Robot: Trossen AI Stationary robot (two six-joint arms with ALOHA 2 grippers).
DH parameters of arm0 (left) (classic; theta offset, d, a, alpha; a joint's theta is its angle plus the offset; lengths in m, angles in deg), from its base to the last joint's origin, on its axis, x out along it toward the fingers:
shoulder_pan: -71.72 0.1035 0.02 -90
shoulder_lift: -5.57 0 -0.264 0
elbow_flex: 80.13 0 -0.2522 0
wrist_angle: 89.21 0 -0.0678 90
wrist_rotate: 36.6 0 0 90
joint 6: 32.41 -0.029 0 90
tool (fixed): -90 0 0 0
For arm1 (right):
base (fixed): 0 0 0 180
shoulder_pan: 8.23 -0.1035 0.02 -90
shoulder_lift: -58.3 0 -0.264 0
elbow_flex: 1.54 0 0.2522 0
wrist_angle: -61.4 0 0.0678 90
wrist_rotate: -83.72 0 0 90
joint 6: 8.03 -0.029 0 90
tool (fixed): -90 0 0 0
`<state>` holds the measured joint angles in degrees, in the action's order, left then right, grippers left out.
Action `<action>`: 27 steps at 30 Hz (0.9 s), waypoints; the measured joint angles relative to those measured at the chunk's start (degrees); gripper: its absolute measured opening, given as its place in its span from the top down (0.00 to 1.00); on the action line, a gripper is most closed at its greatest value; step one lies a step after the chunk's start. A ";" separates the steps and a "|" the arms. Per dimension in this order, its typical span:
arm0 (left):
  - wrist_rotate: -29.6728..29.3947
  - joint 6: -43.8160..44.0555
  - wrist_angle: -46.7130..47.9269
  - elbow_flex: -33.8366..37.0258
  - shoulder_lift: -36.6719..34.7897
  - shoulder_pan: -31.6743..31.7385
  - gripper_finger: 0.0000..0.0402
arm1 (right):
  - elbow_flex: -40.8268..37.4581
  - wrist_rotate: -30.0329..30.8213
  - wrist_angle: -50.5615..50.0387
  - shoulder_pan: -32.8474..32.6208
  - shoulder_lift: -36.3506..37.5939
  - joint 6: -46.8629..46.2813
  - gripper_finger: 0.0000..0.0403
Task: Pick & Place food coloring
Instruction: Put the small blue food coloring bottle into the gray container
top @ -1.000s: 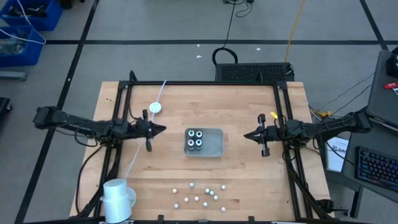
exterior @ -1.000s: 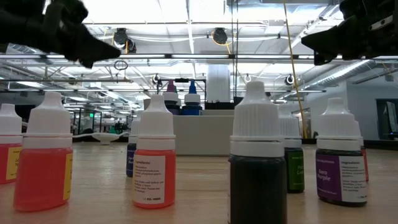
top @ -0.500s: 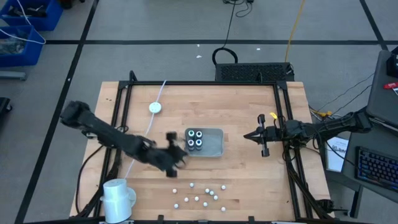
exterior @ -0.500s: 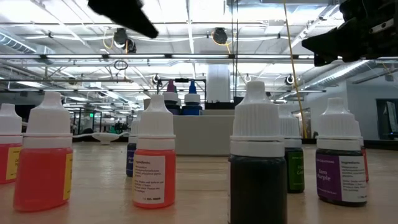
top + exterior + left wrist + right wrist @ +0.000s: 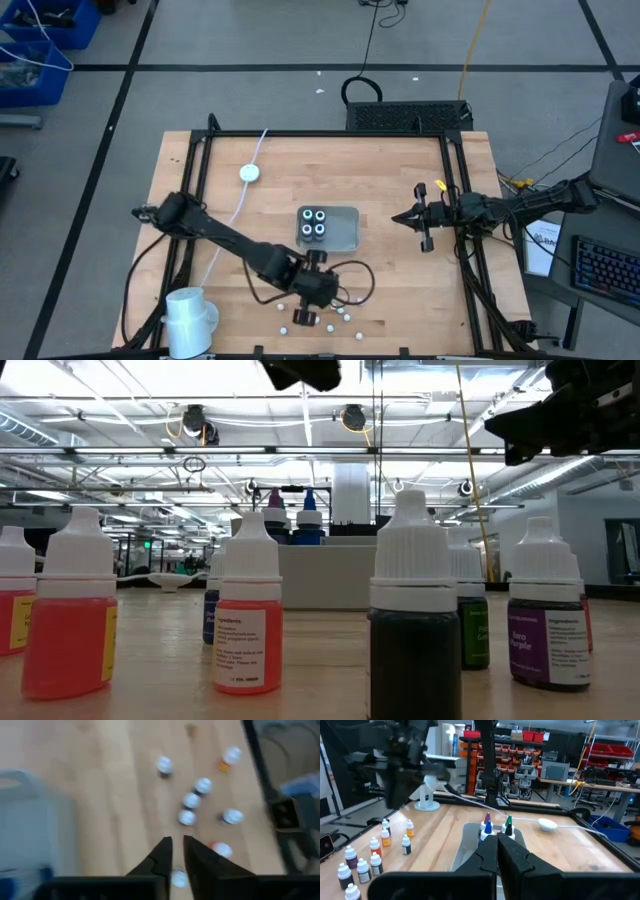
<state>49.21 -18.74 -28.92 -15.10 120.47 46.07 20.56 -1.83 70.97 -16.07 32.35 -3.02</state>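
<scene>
Four food coloring bottles stand packed in the grey tray mid-tabletop, probably grouped there as the collection spot. More small bottles lie scattered near the front edge. The left hand, fingers nearly closed and empty, hovers above them, apparently choosing one. The right hand, closed, waits beside the tray.

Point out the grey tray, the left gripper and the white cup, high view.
grey tray (image 5: 346,234): high view, bare floor on its right side.
left gripper (image 5: 305,318): high view, at the fingertips, above the loose bottles.
white cup (image 5: 186,313): high view, top of its body.
</scene>
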 joint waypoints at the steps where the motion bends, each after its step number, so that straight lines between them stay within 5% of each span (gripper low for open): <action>1: 0.87 0.45 1.26 -1.05 0.87 0.12 0.81 | 0.00 0.00 -0.04 0.00 0.00 0.51 1.00; 11: 2.74 7.31 5.20 -0.04 3.03 0.05 0.47 | 0.00 0.00 -0.08 0.00 0.02 2.72 1.00; 27: 4.12 9.83 -2.03 10.78 3.00 -1.04 0.44 | 0.00 0.01 -0.44 -0.02 0.02 4.72 1.00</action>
<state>53.33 -8.91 -30.95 -4.32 123.48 45.03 20.56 -1.82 70.53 -16.09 32.37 1.70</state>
